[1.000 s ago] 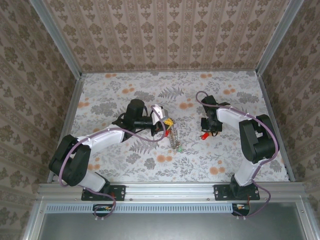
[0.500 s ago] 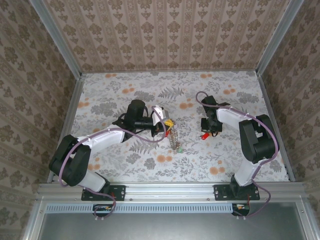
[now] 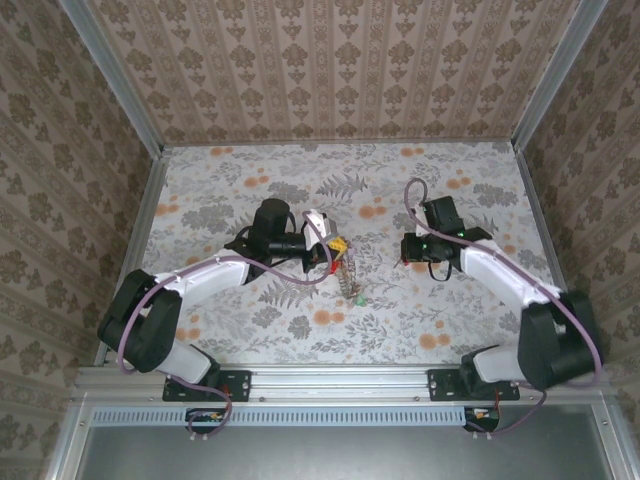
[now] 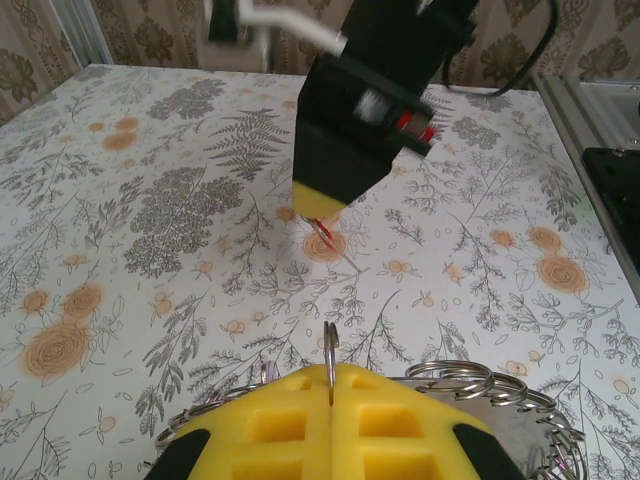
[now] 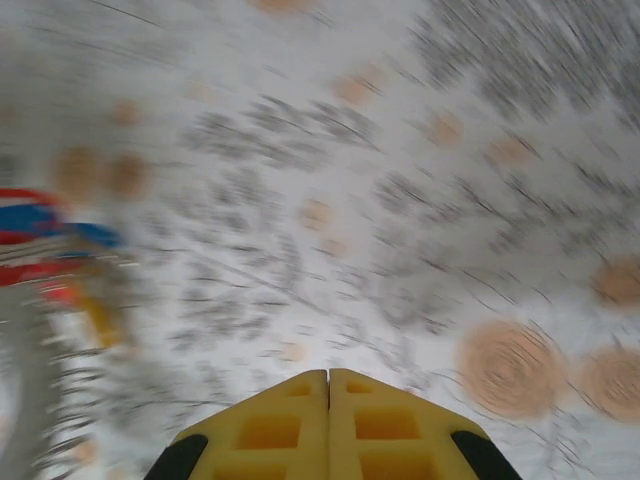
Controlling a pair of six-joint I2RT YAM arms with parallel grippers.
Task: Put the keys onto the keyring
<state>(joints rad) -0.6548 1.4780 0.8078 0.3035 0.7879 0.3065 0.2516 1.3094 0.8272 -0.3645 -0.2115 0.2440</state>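
Left gripper [image 4: 330, 385] has its yellow pads squeezed together on the thin edge of the keyring [image 4: 330, 350], near the middle of the worktop [image 4: 150, 200]. Most of the hoop is cut off at the bottom of my left wrist feed. Keys [image 3: 350, 280] dangle off it in the top view, too small for me to count. Right gripper [image 3: 408, 255] is pads-together on what looks like 1 red key [image 4: 323, 228] poking out under its tip. There's a small red label on its body, too blurry to read. My right wrist feed is smeared with motion blur
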